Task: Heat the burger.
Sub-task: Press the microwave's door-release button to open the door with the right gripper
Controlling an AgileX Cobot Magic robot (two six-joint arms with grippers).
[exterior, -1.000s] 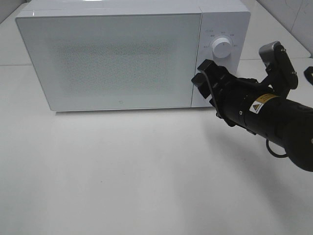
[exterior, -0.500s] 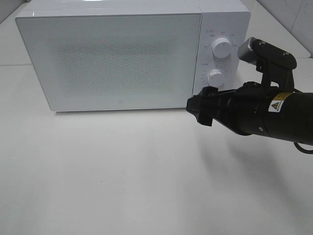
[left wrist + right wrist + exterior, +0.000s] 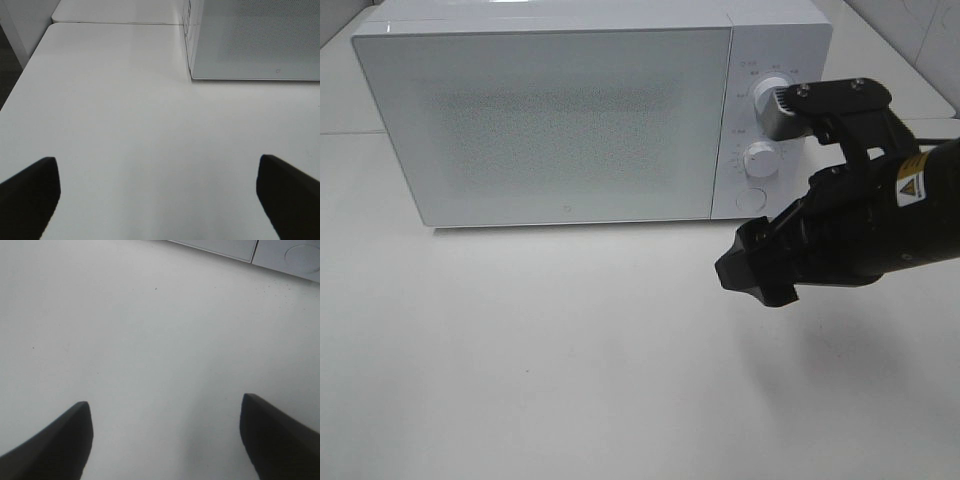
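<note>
My R gripper [image 3: 755, 270] hung over the table [image 3: 570, 350] just in front of the microwave [image 3: 560, 120] ctrl panel, fingers spread, nothing btwn them. L gripper [image 3: 157, 159] was also wide open and empty, near the microwave's front corner. Door [image 3: 550, 125] was shut and frosted, so I couldn't tell where the burger was; my wrist cam [image 3: 820, 105] hid part of the upper knob [image 3: 765, 93].

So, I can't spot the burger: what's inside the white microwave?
The boxy white microwave is shut; its speckled door window shows only grey, so any contents are hidden.

White microwave [image 3: 775, 40] — speckled grey door [image 3: 555, 125] — white table [image 3: 520, 350], black right gripper [image 3: 755, 275].
</note>
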